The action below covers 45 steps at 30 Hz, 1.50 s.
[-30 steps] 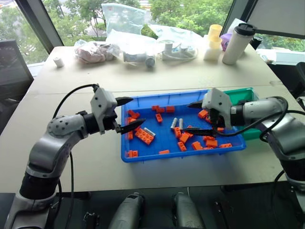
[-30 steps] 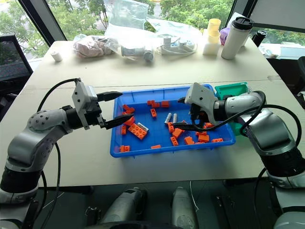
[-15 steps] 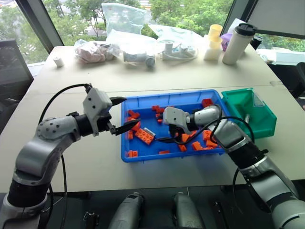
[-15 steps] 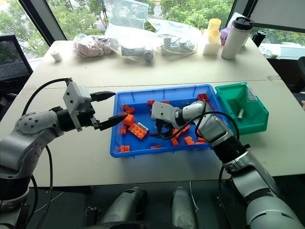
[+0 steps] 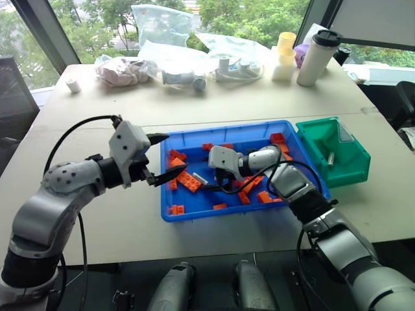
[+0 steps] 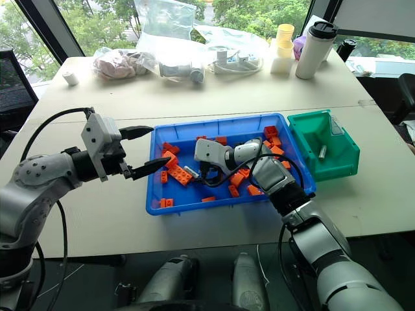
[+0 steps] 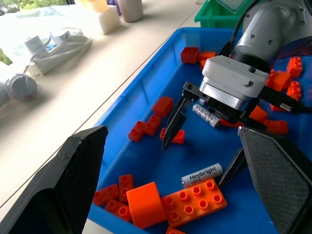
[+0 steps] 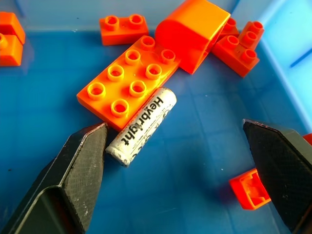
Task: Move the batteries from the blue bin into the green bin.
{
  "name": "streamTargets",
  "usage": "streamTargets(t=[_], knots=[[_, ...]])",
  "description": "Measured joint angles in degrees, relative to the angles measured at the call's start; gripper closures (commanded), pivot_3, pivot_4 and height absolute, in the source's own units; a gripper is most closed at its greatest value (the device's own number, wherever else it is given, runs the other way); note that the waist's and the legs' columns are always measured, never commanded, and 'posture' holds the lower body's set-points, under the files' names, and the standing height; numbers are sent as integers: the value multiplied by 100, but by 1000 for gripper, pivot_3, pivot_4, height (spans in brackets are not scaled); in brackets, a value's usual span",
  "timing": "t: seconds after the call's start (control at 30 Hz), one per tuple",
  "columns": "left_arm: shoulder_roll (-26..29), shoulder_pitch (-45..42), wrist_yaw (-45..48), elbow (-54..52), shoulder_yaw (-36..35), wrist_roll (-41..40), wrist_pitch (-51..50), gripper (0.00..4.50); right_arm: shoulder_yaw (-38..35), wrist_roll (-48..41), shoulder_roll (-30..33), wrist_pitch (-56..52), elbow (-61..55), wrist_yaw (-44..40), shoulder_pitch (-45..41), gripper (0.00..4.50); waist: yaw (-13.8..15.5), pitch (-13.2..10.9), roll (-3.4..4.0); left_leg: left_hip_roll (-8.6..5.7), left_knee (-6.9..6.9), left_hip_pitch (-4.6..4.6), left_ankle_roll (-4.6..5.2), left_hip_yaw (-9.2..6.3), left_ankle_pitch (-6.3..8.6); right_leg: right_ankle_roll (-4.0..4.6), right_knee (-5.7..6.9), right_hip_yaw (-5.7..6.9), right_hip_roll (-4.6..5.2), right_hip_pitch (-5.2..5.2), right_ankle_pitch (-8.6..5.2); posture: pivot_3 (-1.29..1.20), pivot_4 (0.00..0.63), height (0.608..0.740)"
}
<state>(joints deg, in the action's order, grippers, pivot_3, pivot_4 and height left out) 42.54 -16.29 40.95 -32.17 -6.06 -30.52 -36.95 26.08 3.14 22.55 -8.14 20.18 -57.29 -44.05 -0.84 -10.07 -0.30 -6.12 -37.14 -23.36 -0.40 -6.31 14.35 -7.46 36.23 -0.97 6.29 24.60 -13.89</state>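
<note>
battery (image 8: 142, 126) beside right claw's (image 8: 170, 180) spread fingers

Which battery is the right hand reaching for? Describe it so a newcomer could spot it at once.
Start at the blue bin and go to its left half, where the open right hand hovers. Against the long edge of a flat orange eight-stud brick lies the battery. It is a silver cylinder printed "Heybright", unlike the orange bricks around it.
</note>
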Motion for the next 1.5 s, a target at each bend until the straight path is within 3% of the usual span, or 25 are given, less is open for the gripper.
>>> streamTargets(t=[0.07, 0.17, 0.4, 0.43, 0.63, 0.87, 1.03, 1.23, 1.5], knots=[[0, 0, -9, -11, 0, -1, 0, 0, -2, 25, -15, 70, 45, 16, -13, 22, 3, 0, 0, 0, 0, 0, 0, 0, 0, 0, 0, 0, 0, 0, 0, 0, 150, 740], [0, 13, -26, -12, 0, 0, 0, 0, -3, 28, -16, 62, 47, -47, -12, 874, -1, 0, 0, 0, 0, 0, 0, 0, 0, 0, 0, 0, 0, 0, 0, 0, 150, 740], [-2, 20, -82, -11, 3, 8, 11, 0, -34, -172, -14, -728, -169, -430, 48, 4416, 0, 0, 0, 0, 0, 0, 0, -1, 0, 0, 0, -1, -1, 0, 0, 0, 150, 740], [-3, 20, -93, -11, 5, 9, 17, 0, -56, -184, -7, -891, -229, -463, 47, 4440, 3, 0, 0, 0, 0, 0, 0, -1, 0, 0, 0, -1, -1, 0, 0, 0, 150, 740], [-39, -2, -102, 23, 41, 24, 55, 0, -391, -304, 190, -1519, -771, -371, 62, 4441, 17, -2, 4, -1, 0, -3, 1, -1, 0, 0, 1, -1, 1, 4, 0, 0, 150, 740], [-235, -212, -29, 305, 237, 139, 280, 0, -2458, -901, 1815, -2701, -2134, 21, -63, 4441, 141, -2, 3, -5, 0, -4, 5, 0, 4, 0, -6, 2, 7, -2, 0, 0, 150, 740], [-438, -443, 188, 631, 518, 230, 516, 0, -3578, -893, 3195, -3319, -2106, 360, 863, 4441, 158, -2, 4, -6, 1, -5, 19, 10, 11, 1, -8, 0, 16, -4, 0, 0, 150, 740], [-675, -933, 539, 1193, 773, 329, 867, 0, -4043, -912, 3750, -3508, -2185, 416, 1933, 4441, 95, 1, 8, 1, 0, 3, 33, 19, 19, 0, -3, -7, 11, -6, 0, 0, 150, 740], [-801, -1154, 750, 1565, 926, 506, 1112, 0, -3910, -1134, 3696, -3600, -2440, 647, 2076, 568, 100, -2, 15, -1, -2, 1, 17, 19, 9, 0, -3, -9, 11, -5, 0, 0, 150, 740]])
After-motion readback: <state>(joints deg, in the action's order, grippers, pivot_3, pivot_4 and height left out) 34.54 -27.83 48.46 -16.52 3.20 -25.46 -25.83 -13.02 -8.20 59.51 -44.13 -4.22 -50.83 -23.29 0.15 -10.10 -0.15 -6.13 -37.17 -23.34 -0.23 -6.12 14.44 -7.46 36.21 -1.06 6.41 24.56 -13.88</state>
